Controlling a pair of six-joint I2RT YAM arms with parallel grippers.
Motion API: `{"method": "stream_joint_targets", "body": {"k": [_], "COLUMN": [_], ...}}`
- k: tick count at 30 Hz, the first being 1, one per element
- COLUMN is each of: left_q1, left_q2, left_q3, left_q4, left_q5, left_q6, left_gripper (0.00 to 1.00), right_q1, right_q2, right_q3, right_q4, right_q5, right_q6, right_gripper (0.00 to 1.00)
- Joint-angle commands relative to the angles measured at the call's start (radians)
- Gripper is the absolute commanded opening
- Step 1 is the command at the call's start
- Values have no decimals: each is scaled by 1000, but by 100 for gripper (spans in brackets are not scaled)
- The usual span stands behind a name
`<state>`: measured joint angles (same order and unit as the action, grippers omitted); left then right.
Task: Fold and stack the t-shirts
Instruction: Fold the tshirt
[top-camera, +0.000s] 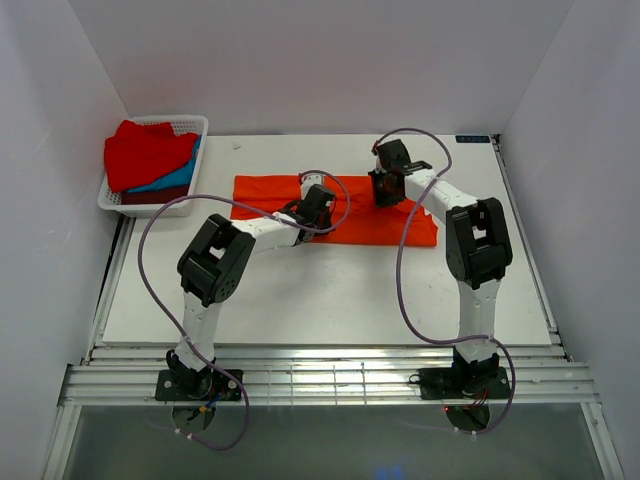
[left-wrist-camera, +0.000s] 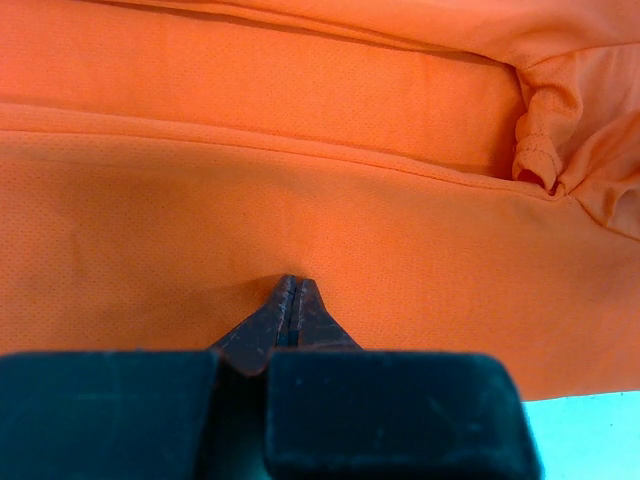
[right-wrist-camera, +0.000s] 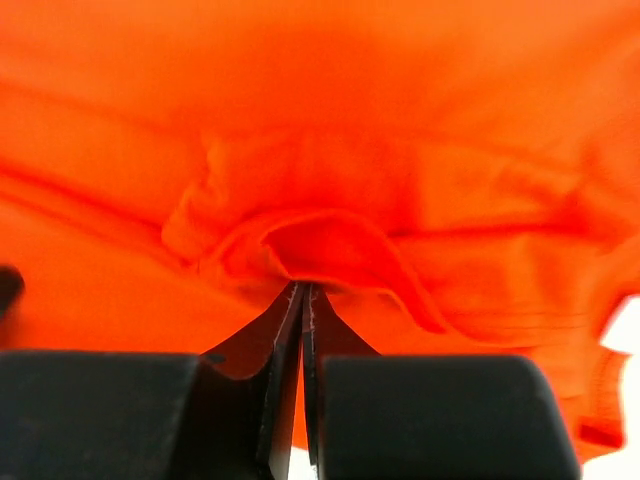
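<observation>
An orange-red t-shirt (top-camera: 372, 226) lies as a long flat strip across the far middle of the white table (top-camera: 330, 295). The left gripper (top-camera: 317, 204) is closed, its tips pressed on the cloth left of centre. The right gripper (top-camera: 386, 189) is closed, pinching a bunched fold. 3 more shirts fill the basket (top-camera: 203, 124) at far left.

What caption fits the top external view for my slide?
Left arm and right arm, jaws shut on the orange-red t-shirt; other t-shirts in the white basket.
</observation>
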<state>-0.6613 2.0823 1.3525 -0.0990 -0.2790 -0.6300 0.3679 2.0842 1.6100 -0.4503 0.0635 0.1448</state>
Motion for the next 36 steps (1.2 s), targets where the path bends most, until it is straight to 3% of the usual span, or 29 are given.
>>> {"method": "stream_joint_targets", "body": {"k": [1,7,13,20,36], "left_q1": [-6,-21,-64,-83,-90], "left_q2": [-36,-47,-57,-76,-126], "left_q3": [-67,-118,-115,-125,-168], "left_q4": [-77,-67,-65,-70,-82], "left_q5": [-11,3,-15,-28,-57], "left_q6": [-7,-31,-27,-36,-40], "left_gripper": [0,0,0,0,0], "right_q1": [2,3,6,8,6], "right_q2": [11,34,-177,-259,-87], "right_q3": [111,193,-56,-220,-160], "right_q4": [-1,5,96,67,-17], "right_q5": [85,151,137,131,157], "right_q6": [-16,-16,4,13,38], "right_gripper": [8,8,8,8,8]}}
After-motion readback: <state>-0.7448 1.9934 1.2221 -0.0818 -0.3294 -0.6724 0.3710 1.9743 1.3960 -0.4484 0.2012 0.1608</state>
